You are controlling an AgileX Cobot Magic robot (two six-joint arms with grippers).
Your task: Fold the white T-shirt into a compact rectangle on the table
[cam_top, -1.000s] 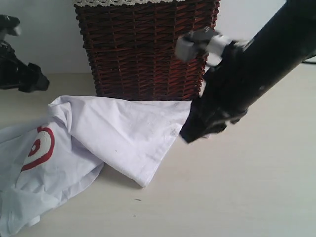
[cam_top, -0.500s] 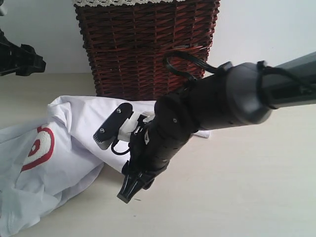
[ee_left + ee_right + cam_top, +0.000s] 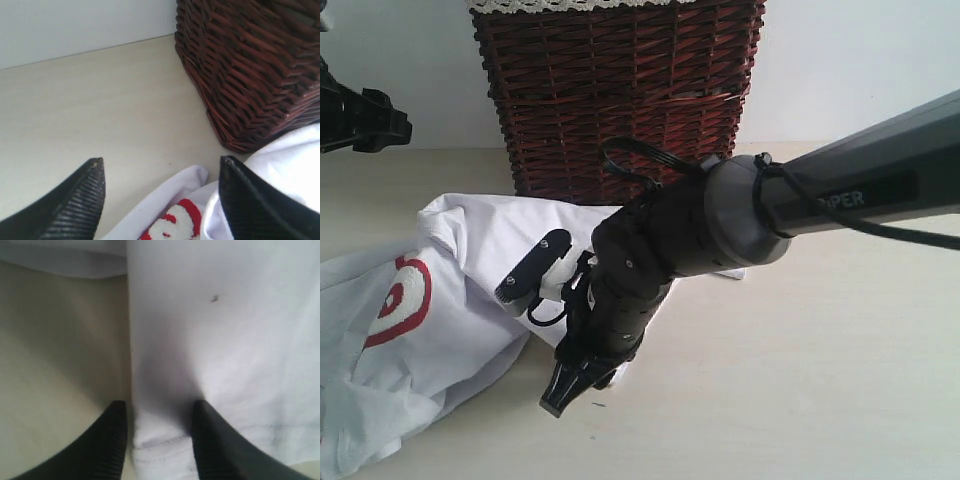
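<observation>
The white T-shirt [image 3: 490, 255] lies crumpled on the table [image 3: 800, 380], left of centre, with its red spiral emblem [image 3: 400, 300] facing up. My right gripper [image 3: 560, 395] reaches across and points down at the shirt's front corner. In the right wrist view its fingers [image 3: 112, 445] stand apart on either side of a stitched hem corner of the T-shirt [image 3: 160, 450], so my right gripper [image 3: 159, 405] is open around it. My left gripper [image 3: 161, 161] hangs open above the table [image 3: 100, 100], over a sleeve of the T-shirt [image 3: 187, 177] with red and white lettering [image 3: 172, 227].
A dark red-brown wicker basket [image 3: 620, 100] with a lace trim stands at the back, right behind the shirt; its wall [image 3: 250, 75] is close to my left gripper. Pale bare table stretches to the right and front. My left arm [image 3: 365, 120] sits at the far left.
My right arm has swung from the right across the shirt and come down at its front corner. My left arm has barely moved.
</observation>
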